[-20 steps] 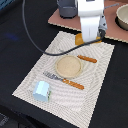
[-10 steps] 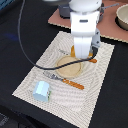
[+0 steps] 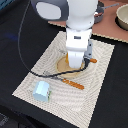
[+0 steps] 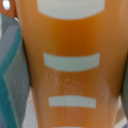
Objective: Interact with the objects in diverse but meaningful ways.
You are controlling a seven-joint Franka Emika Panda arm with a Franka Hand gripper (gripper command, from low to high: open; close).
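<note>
A striped placemat is laid on a dark desk, and the white arm is positioned low over the middle of the mat in the exterior view. The hand is lowered onto a round tan plate, most of which is covered by the arm's wrist housing; only the plate's rim on the exterior view's left and along its near edge is exposed. The wrist view is almost filled by an orange-yellow surface with pale scored bars, identified as the yellow scored bread loaf, which is held very close to the lens. Dark finger edges are seen at either side of the loaf, and the hand is closed on the loaf. Two orange-handled utensils are located on the mat: one lies just in front of the plate, with its orange handle toward the exterior view's right, and the other projects from behind the arm. A white-and-light-blue carton stands near the mat's near corner, well apart from the plate. A black cable hangs from the arm to the hand. A pink mat with a bowl is visible beyond the mat.
</note>
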